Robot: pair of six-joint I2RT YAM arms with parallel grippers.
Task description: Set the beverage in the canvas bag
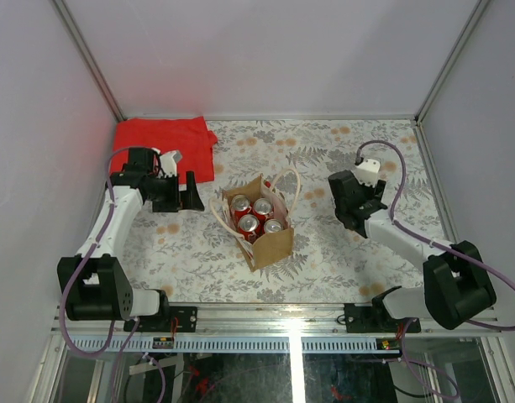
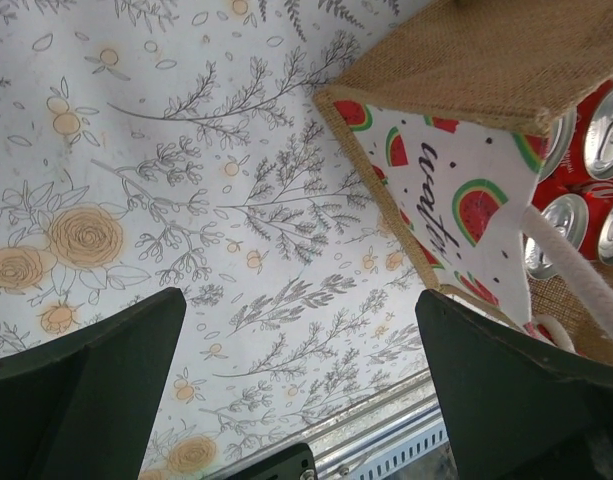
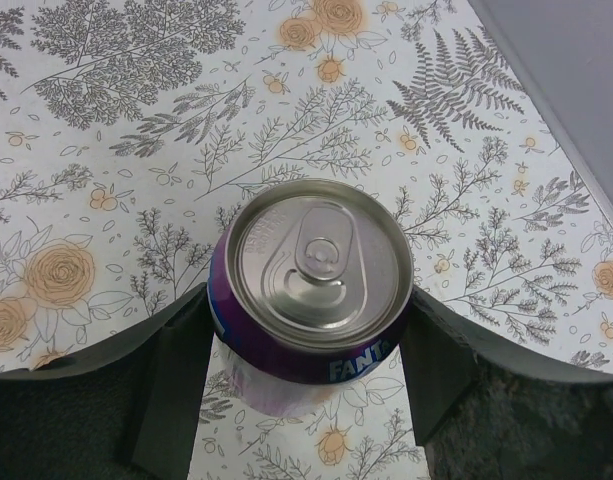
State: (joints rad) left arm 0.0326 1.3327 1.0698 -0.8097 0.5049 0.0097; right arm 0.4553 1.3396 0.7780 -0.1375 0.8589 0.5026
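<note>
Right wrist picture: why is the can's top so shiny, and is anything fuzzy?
Right wrist view: the purple can bounces soft light off its lid, all sharp. Left wrist view: the table pattern is crisp. Top view: white glare streaks the front rail.

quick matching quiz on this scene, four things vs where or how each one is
Things:
1 purple can
2 red cans
3 red cloth
4 left end effector

Place or state:
A far left corner
B open, holding nothing
C inside the bag
D gripped by the right end effector

Pairs: 1-D, 2-C, 3-A, 4-B
</note>
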